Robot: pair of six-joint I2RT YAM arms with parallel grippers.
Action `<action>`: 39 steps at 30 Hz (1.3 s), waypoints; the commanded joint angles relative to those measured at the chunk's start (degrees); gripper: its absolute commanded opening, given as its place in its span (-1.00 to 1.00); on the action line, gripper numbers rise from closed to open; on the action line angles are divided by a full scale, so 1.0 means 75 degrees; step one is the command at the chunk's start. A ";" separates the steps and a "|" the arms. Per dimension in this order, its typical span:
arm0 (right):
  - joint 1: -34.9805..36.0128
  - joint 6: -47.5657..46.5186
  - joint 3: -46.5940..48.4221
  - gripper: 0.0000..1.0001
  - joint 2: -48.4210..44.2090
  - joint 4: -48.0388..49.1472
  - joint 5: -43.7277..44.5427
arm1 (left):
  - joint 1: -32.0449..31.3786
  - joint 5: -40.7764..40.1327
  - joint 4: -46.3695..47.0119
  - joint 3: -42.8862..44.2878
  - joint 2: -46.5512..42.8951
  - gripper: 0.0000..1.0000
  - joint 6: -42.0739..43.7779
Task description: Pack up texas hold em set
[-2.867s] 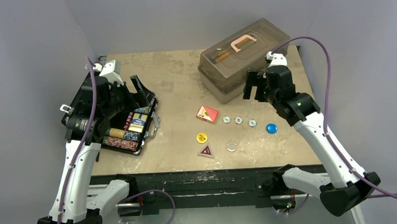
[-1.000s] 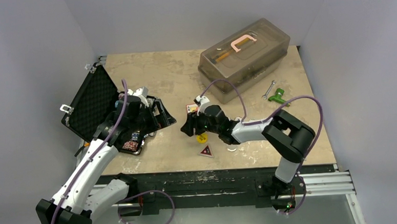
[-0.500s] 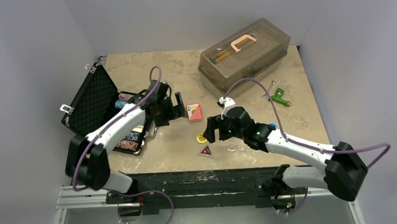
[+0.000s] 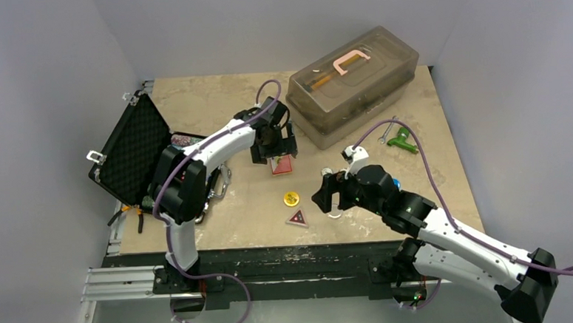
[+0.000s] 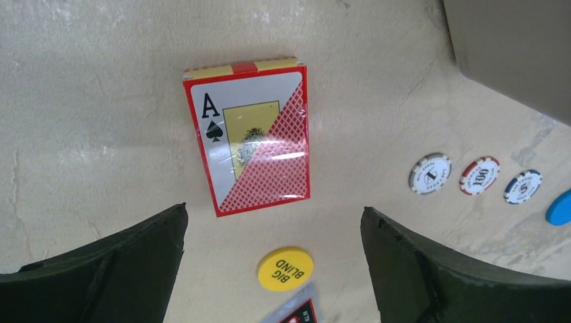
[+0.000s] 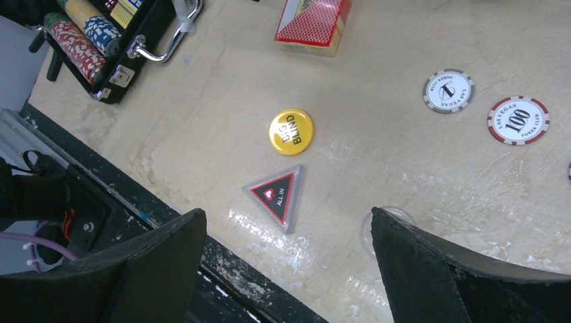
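**Cards first, small pieces after: both hands open and lined up**

Left gripper (image 5: 273, 222) hangs over the card box (image 5: 250, 138), fingers spread wide and holding nothing. In my wrist view they frame the box, one finger off each long side. That's on purpose: the box lies flat, face up on the table (image 4: 214, 99), so I reckon the only good pinch is across its narrow width.

The case (image 4: 131, 147) sits open at nine o'clock on the table, foam lid propped up, chip rows (image 6: 77, 37) showing. The box lies well apart from it, near the middle, so I judge a lift and a carry toward nine.

Right gripper (image 6: 288, 215) is just as wide and just as empty. It hovers to the three o'clock side of the triangular token (image 6: 276, 195) near the six o'clock edge. The yellow disc (image 6: 291, 131) lies just at twelve o'clock of the token, and a clear disc (image 6: 387, 221) peeks out at three, by my finger. Loose chips (image 5: 479, 175) and a blue disc (image 5: 560, 207) trail off toward four o'clock of the box.

All thin and flat, so my guess is they'll slide before they lift. The tub (image 4: 353, 73) at one o'clock stays out of this.
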 commanded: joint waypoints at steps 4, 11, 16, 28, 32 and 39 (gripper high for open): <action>-0.0025 -0.0090 0.0121 0.84 -0.0607 -0.0602 0.0507 | -0.0182 -0.0789 -0.1008 0.1264 0.0884 0.82 -0.0069; -0.0026 -0.0106 0.0072 0.86 -0.0747 -0.0591 0.0586 | -0.0184 -0.0767 -0.1505 0.1900 0.1488 0.75 -0.0204; -0.0027 -0.0117 0.0032 0.87 -0.0708 -0.0538 0.0644 | -0.0225 -0.0782 -0.2019 0.2500 0.2001 0.73 -0.0127; -0.0027 -0.0181 0.0062 0.88 -0.0643 -0.0530 0.0718 | -0.0240 -0.1133 -0.2301 0.2973 0.2421 0.43 0.0135; -0.0024 -0.0211 0.0077 0.89 -0.0585 -0.0518 0.0760 | -0.0240 -0.1086 -0.2371 0.3170 0.2584 0.42 0.0241; -0.0027 -0.0246 0.0108 0.90 -0.0481 -0.0468 0.0778 | -0.0240 -0.1207 -0.2432 0.3287 0.2663 0.42 0.0231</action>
